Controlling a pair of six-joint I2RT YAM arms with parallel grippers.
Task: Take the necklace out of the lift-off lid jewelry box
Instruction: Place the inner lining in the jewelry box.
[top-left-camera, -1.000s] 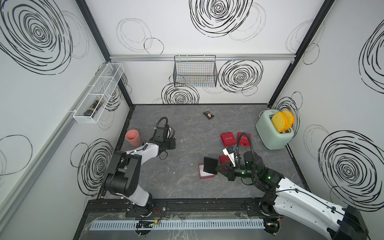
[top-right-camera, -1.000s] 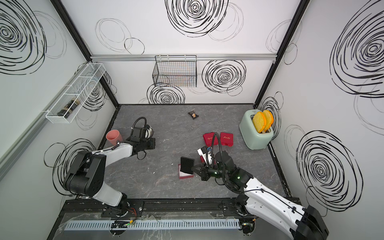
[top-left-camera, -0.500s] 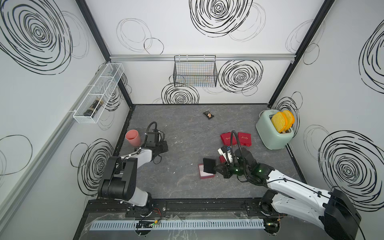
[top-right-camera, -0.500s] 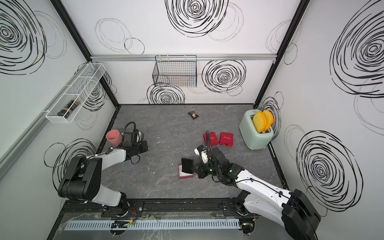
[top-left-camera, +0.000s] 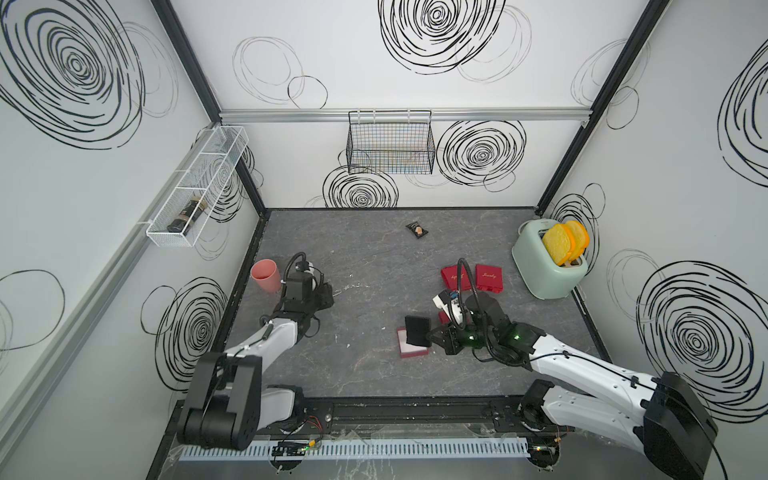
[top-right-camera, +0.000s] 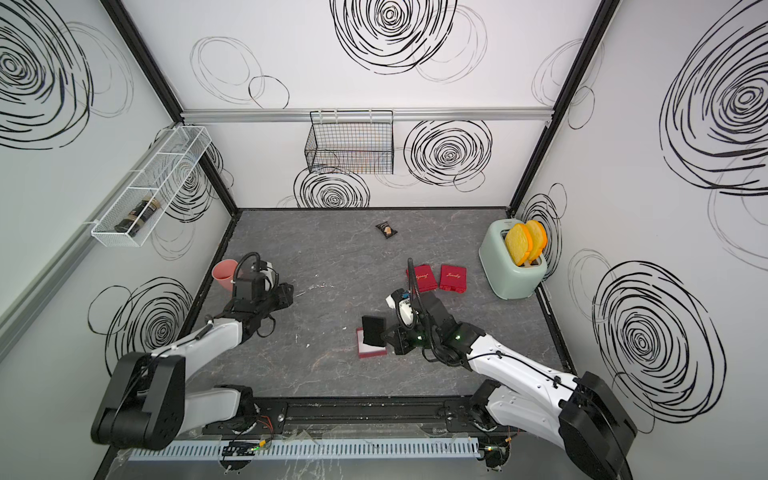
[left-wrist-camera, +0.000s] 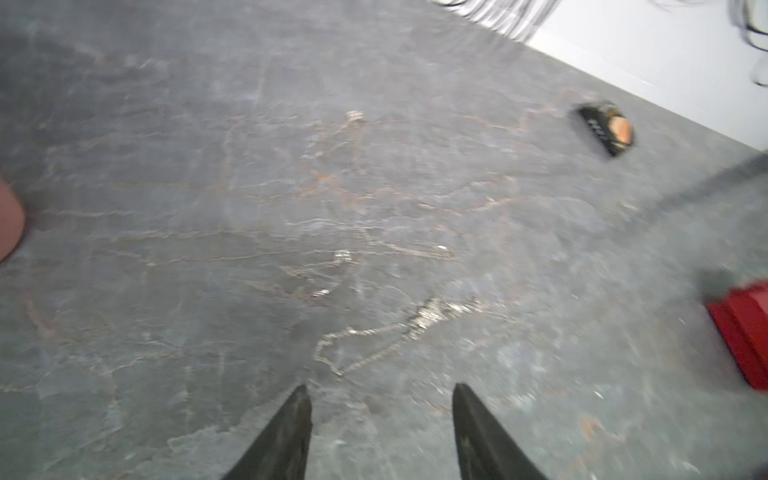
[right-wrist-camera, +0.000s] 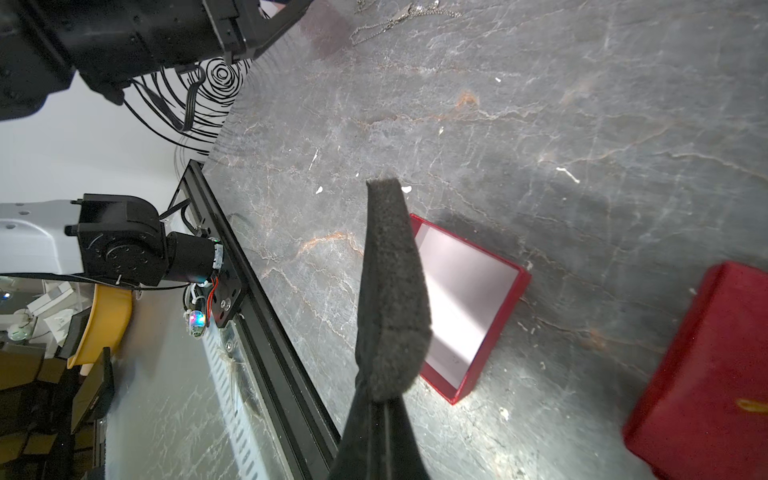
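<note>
The necklace (left-wrist-camera: 374, 349), a fine silvery chain, lies loose on the grey table just beyond my left gripper (left-wrist-camera: 380, 388), which is open with nothing between its fingers. In both top views it shows as a pale streak (top-left-camera: 353, 287) (top-right-camera: 316, 287) beside the left gripper (top-left-camera: 332, 293). Near the table's front, the open red jewelry box base (right-wrist-camera: 509, 307) (top-left-camera: 411, 353) shows a bare white inside. Just above it, my right gripper (right-wrist-camera: 380, 399) (top-left-camera: 432, 336) is shut on a black foam pad (right-wrist-camera: 390, 291) (top-right-camera: 372, 330).
Two more thin chains (left-wrist-camera: 345, 266) (left-wrist-camera: 353, 120) lie farther out from the left gripper. A red lid (right-wrist-camera: 706, 374) sits beside the open base, and two closed red boxes (top-left-camera: 455, 278) (top-left-camera: 489, 277) lie behind. A toaster (top-left-camera: 544, 266), a pink cup (top-left-camera: 266, 274) and a black packet (top-left-camera: 417, 229) stand around.
My left arm drew back toward the left edge, then its gripper opened and let go of the necklace onto the table. The right gripper kept the foam pad over the box base.
</note>
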